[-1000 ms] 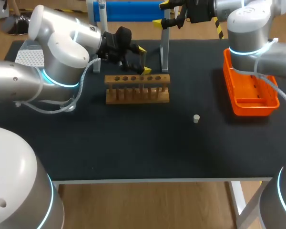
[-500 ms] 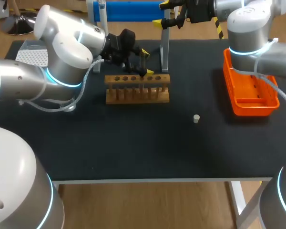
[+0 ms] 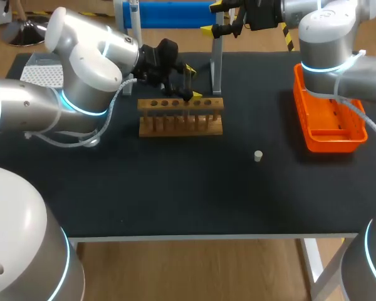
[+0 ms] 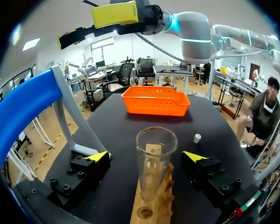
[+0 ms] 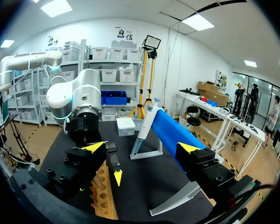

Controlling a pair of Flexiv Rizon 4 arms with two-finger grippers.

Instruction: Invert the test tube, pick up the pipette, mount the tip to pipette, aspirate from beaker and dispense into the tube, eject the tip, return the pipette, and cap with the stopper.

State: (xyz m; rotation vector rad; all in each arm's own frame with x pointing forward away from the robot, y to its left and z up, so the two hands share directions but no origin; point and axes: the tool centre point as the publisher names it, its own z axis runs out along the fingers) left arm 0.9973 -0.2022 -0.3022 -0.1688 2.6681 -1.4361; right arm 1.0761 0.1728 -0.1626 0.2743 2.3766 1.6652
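Observation:
A clear test tube [image 4: 155,161] stands in the wooden rack [image 4: 151,205], between the fingers of my left gripper [image 4: 146,156]. That gripper is open, with a gap on both sides of the tube. In the head view the left gripper [image 3: 187,80] is level with the tube at the rack's [image 3: 180,116] back edge. My right gripper [image 3: 215,17] hangs open and empty, high above the table's far edge. The pipette [image 5: 147,122] hangs on its stand beyond the rack. A small white stopper [image 3: 258,155] lies on the mat to the right of the rack.
An orange basket [image 3: 329,122] sits at the right edge under my right arm. A white tip box [image 3: 41,74] is at the far left. A blue bar on grey legs [image 3: 216,63] stands at the back, just behind the rack.
My left arm has moved very slightly right, keeping its open fingers to either side of the tube, then held still. The right arm has not moved.

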